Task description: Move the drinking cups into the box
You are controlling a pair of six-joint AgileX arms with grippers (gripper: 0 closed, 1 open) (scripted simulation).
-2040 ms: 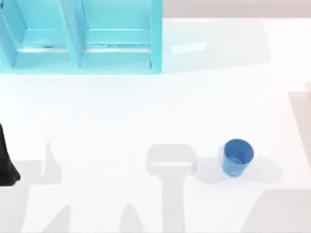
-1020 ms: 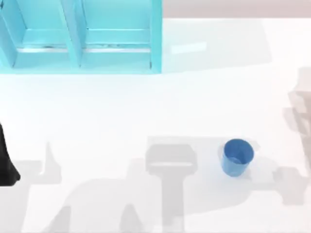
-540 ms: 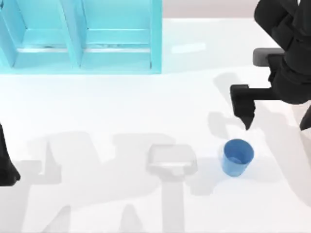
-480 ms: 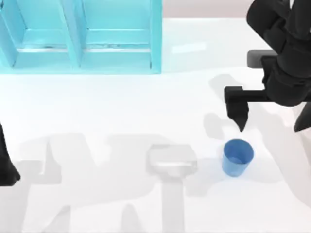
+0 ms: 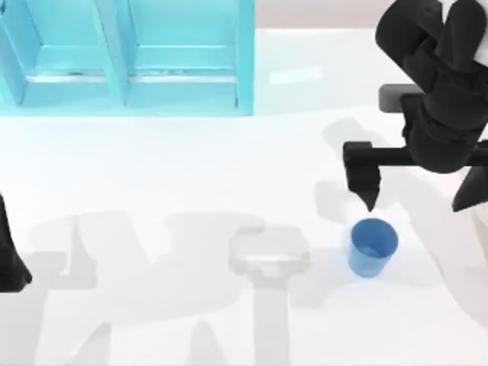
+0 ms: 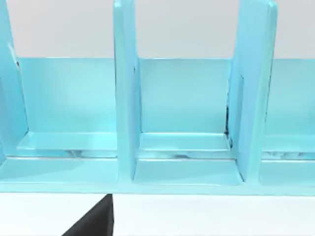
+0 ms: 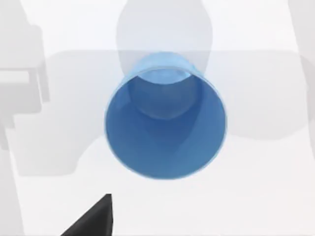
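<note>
A blue drinking cup [image 5: 374, 246] stands upright on the white table, right of centre near the front. My right gripper [image 5: 415, 191] hangs just behind it, open wide, with one dark finger [image 5: 363, 180] above the cup's far rim. The right wrist view looks straight down into the empty blue cup [image 7: 165, 118], with a dark fingertip [image 7: 93, 220] at its edge. The cyan box [image 5: 126, 57], split by upright dividers into compartments, sits at the back left. It also faces the left wrist camera as the box [image 6: 184, 113]. My left arm [image 5: 9, 255] stays parked at the table's left edge.
The white table [image 5: 191, 168] stretches open between the box and the cup. Grey shadows of the arms lie across its front half.
The right arm has come in from the right and moved left and down towards the blue cup, fingers spread. The cup and the left arm have not moved.
</note>
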